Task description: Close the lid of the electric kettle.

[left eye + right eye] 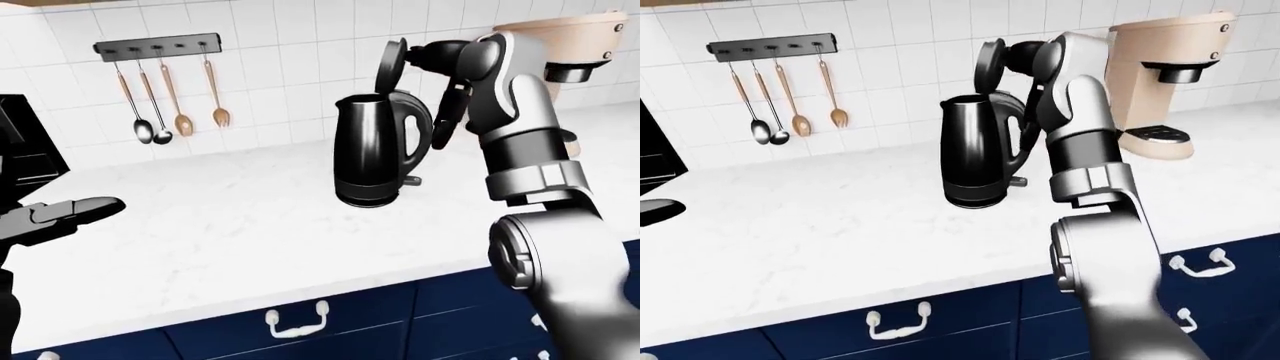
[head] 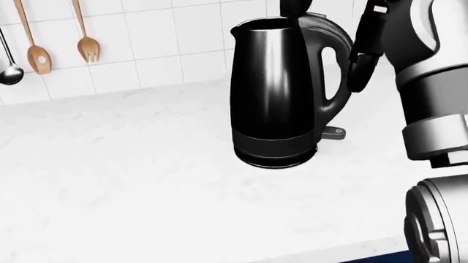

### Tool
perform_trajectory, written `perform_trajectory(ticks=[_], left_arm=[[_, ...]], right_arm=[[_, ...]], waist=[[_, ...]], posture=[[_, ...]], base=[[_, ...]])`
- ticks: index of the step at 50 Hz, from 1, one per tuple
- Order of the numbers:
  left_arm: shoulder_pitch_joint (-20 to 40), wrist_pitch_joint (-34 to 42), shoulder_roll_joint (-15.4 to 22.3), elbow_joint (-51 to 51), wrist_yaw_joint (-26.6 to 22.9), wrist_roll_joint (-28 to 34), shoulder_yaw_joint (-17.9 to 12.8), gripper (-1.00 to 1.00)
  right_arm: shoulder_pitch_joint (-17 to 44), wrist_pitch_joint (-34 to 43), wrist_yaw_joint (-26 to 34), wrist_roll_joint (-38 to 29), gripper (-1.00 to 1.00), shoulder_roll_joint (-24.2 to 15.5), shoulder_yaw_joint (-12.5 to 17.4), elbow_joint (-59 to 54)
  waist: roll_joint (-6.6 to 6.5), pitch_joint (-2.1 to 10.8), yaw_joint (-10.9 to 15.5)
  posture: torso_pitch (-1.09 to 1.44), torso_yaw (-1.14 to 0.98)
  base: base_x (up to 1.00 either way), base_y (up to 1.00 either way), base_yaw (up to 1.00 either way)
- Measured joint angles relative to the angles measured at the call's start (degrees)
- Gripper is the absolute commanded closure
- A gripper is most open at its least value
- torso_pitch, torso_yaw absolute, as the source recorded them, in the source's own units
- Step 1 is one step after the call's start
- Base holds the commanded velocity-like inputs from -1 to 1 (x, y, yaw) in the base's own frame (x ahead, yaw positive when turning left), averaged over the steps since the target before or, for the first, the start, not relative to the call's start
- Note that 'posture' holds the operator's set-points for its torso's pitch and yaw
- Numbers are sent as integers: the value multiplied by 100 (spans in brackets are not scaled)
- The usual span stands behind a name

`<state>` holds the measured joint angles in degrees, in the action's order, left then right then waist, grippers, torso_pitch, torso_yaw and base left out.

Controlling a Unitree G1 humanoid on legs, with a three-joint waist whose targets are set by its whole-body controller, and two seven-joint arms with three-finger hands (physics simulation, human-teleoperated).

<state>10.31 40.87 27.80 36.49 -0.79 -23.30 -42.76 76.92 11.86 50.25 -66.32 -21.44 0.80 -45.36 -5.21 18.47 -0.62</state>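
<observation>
A black electric kettle (image 1: 372, 150) stands on its base on the white counter (image 1: 200, 240), right of centre in the left-eye view. Its lid (image 1: 390, 66) stands open, nearly upright above the handle side. My right hand (image 1: 425, 64) is raised behind the lid, level with it. Its upper fingers (image 1: 412, 55) are at the lid's back face, and one finger (image 1: 450, 112) hangs down beside the kettle handle (image 2: 338, 60). The fingers do not close round anything. My left hand (image 1: 70, 211) is open and flat, low over the counter at the left edge.
A rail of hanging spoons, a ladle and a fork (image 1: 170, 105) is on the tiled wall at top left. A beige coffee machine (image 1: 1165, 75) stands right of the kettle. A black appliance (image 1: 25, 142) is at the far left. Navy drawers with white handles (image 1: 297, 319) run below the counter.
</observation>
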Motion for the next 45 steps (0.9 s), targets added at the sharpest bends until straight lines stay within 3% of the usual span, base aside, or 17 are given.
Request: perform_trajectory(ticks=[19,45], left_arm=[[13,-29,40,-40,-7,-35,-50,-100],[-12,-36,45,-54,-1,-48,-44,-100]], right_arm=[[92,91,-330,57,-100,645,-215,-350],[278,94,-361,98,-100,553,-202,-492]], waist=[[-27,-7,12],[-38,-3,31]], posture=[[-54,0],[-54,0]], base=[[0,0,0],[0,0,0]])
